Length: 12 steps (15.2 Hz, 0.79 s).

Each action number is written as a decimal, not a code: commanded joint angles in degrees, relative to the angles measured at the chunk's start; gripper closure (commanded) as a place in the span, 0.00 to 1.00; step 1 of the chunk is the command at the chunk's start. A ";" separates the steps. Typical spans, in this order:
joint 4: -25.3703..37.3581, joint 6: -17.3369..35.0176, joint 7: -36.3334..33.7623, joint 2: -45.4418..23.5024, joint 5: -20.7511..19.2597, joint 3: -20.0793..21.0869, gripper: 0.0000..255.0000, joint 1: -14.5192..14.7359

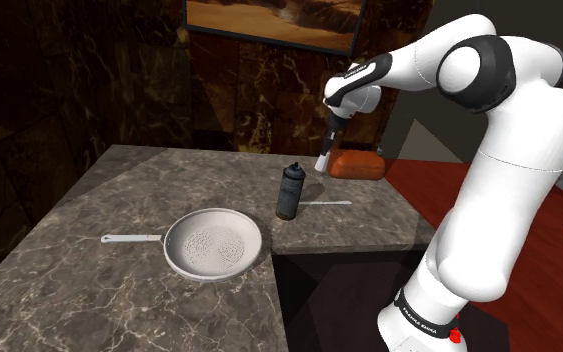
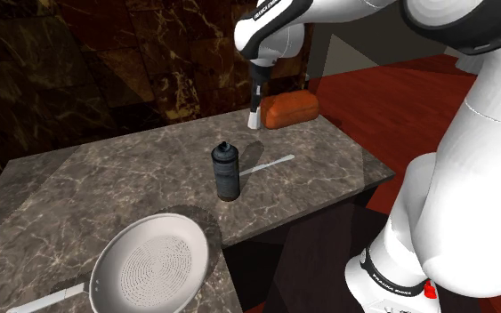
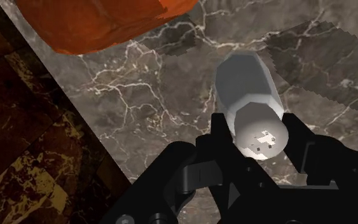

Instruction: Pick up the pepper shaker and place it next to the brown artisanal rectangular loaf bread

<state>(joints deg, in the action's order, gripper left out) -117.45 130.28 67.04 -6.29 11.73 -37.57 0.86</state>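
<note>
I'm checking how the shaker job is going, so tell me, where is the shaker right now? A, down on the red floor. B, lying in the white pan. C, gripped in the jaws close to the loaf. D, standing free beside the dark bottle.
C: the pale shaker is clasped between the black jaws, hanging upright just beside the orange-brown loaf.
</note>
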 commanded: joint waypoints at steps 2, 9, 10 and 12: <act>-1.10 1.95 0.99 -1.15 1.27 0.21 1.00 -0.20; -2.45 4.71 2.67 -3.13 3.46 0.71 1.00 -0.64; -2.45 4.71 2.67 -3.13 3.46 0.71 1.00 -0.64; -2.45 4.71 2.67 -3.13 3.46 0.71 1.00 -0.64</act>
<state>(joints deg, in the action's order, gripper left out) -119.90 134.97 69.71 -9.42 15.19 -36.87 0.22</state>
